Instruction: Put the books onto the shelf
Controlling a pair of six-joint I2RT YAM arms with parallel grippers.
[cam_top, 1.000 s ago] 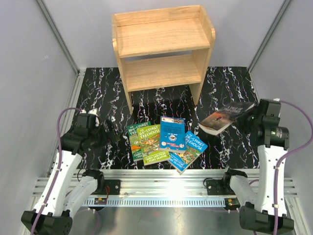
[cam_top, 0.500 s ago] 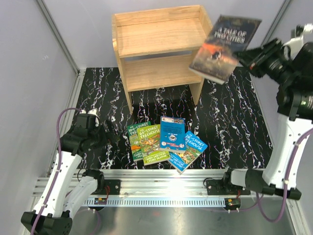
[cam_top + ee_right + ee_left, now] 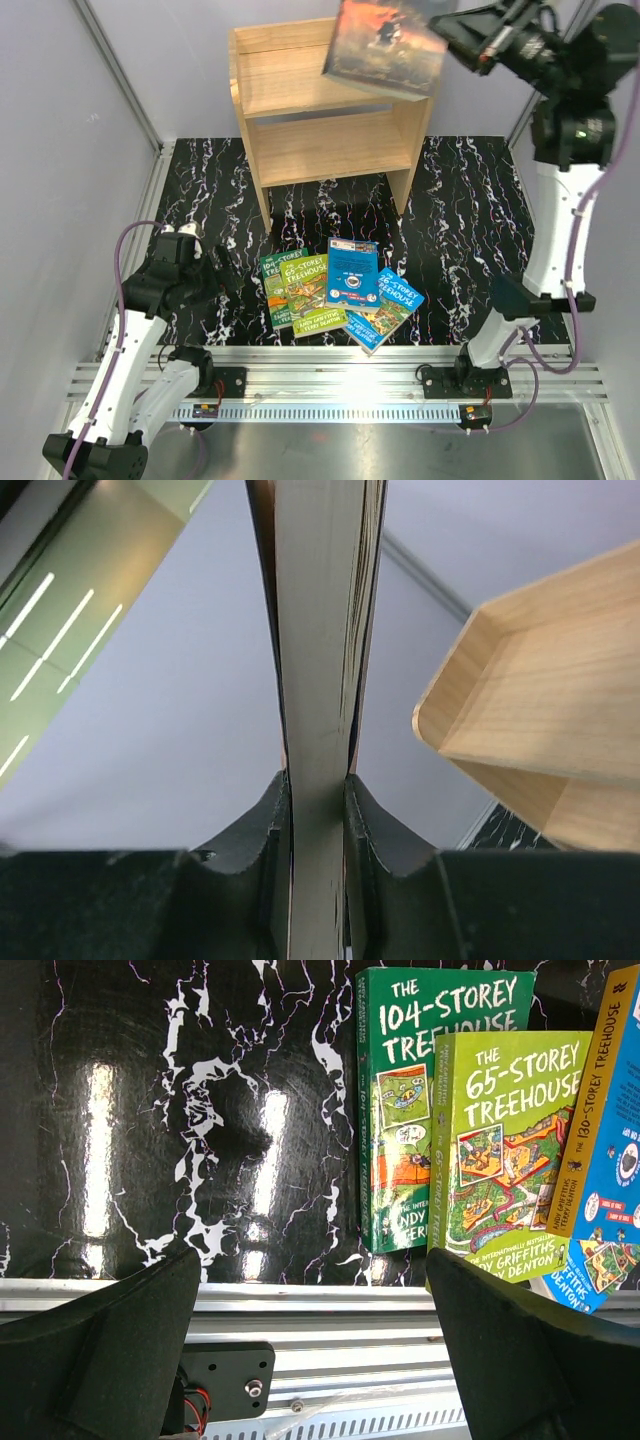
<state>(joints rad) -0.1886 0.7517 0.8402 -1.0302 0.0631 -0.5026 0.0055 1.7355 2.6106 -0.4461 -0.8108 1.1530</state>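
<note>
The right gripper [image 3: 452,38] is up high, its jaws pinched narrow on the edge of the dark book [image 3: 385,45]. The book hangs tilted over the right end of the shelf [image 3: 300,75], above the top tier and not yet on it. I'd say gripping it by 1 edge leaves the rest free to slide onto the wood. The other 4 books [image 3: 335,290] lie overlapping on the table [image 3: 200,180], well apart from the shelf. The left gripper [image 3: 315,1305] hovers low just beside them, jaws wide and empty, likely parked out of the right arm's way.
</note>
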